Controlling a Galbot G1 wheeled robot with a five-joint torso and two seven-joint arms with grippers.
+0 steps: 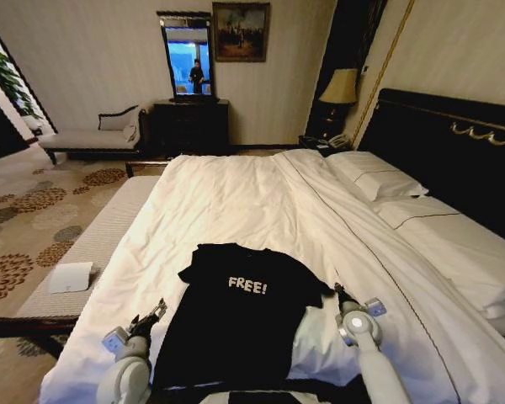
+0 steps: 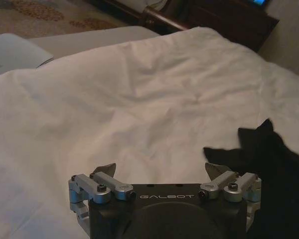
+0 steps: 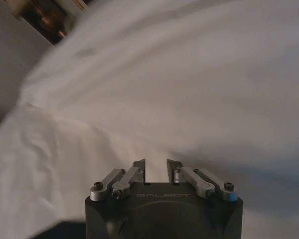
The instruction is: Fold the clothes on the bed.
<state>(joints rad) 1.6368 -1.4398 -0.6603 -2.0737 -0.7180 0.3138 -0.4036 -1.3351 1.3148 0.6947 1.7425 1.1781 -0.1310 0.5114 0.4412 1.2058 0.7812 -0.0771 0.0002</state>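
Note:
The clothes, a black T-shirt (image 1: 240, 324) with white "FREE!" lettering, lie flat and face up on the white duvet of the bed (image 1: 261, 202), near its front edge. My left gripper (image 1: 148, 317) hovers just left of the shirt's lower left side. In the left wrist view this gripper (image 2: 160, 172) is open wide over bare duvet, with a black sleeve (image 2: 269, 164) off to one side. My right gripper (image 1: 343, 296) sits beside the shirt's right sleeve. The right wrist view shows this gripper (image 3: 156, 165) over white duvet, its fingers a narrow gap apart and holding nothing.
White pillows (image 1: 374, 178) lie against the dark headboard (image 1: 454, 143) on the right. A padded bench (image 1: 93, 244) along the bed's left side carries a white sheet of paper (image 1: 70, 276). Farther off are a chaise (image 1: 93, 135), a dark dresser (image 1: 191, 124) with a mirror, and a lamp (image 1: 340, 88).

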